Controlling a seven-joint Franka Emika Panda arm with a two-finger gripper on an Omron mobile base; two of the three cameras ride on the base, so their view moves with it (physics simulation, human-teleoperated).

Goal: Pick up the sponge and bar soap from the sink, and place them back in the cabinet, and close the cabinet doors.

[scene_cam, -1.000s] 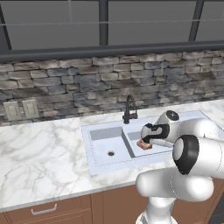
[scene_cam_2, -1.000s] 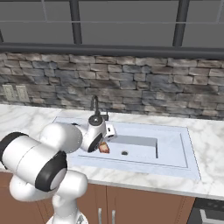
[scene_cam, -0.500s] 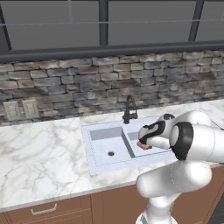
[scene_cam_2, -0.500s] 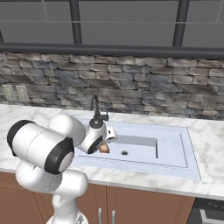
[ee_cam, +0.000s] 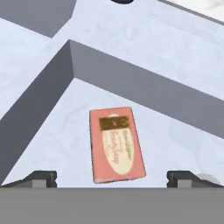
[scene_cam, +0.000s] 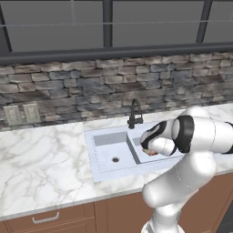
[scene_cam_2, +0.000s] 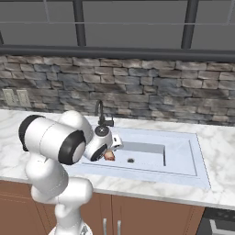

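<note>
Two small dark fingertips (ee_cam: 40, 176) of the white arm's gripper (ee_cam: 111, 178) stand wide apart, with nothing between them, above the floor of one basin of the pale bluish-white rectangular double-basin sink (ee_cam: 144, 52). Lying flat on that basin floor, between the fingertips but touching neither, is the pinkish-orange rectangular bar soap (ee_cam: 116, 144), its paler oval label and a dark band facing up and its long axis slightly turned. A corner formed by two grey basin walls lies just beyond the soap.

From the left base view, the gripper (scene_cam: 148, 146) reaches down into the sink (scene_cam: 107, 157) at the basin to the right of the dividing wall, and a sliver of the bar soap (scene_cam: 152, 153) shows beneath it. A round drain (scene_cam: 115, 159) sits in the other basin, and the slim black faucet (scene_cam: 135, 113) rises at the sink's back rim. From the right base view, the gripper (scene_cam_2: 108, 148) hangs over the bar soap (scene_cam_2: 110, 156) near the sink's (scene_cam_2: 193, 156) faucet (scene_cam_2: 102, 117) end. The white marble counter (scene_cam: 41, 159) surrounds the sink; a grey stone backsplash (scene_cam: 91, 86) runs behind it.
</note>
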